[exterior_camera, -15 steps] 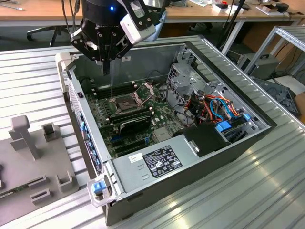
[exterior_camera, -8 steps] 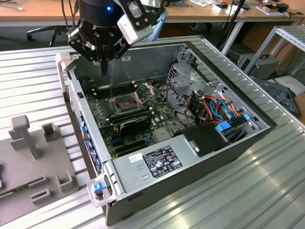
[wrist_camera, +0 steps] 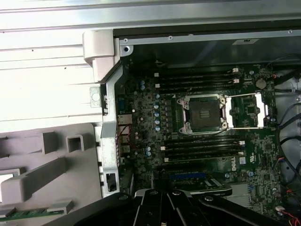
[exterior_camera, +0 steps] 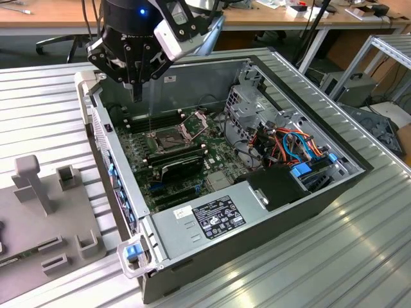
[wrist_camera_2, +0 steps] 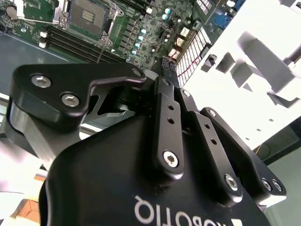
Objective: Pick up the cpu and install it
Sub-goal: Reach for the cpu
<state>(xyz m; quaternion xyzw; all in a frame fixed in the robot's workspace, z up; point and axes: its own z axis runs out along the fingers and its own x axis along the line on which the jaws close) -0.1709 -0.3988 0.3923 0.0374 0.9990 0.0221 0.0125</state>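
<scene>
Gripper (exterior_camera: 137,95) high above the open socket (exterior_camera: 168,137)

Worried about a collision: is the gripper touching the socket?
Apart. The exterior view shows the gripper high above the open case, with clear space between it and the socket below.

The gripper (exterior_camera: 137,90) is black. The board (exterior_camera: 183,163) is green. Blue and orange wires (exterior_camera: 297,142) sit at three o'clock from it. The table (exterior_camera: 359,256) is silver with stripes. The tray (exterior_camera: 38,212) looks pale grey, maybe.
</scene>
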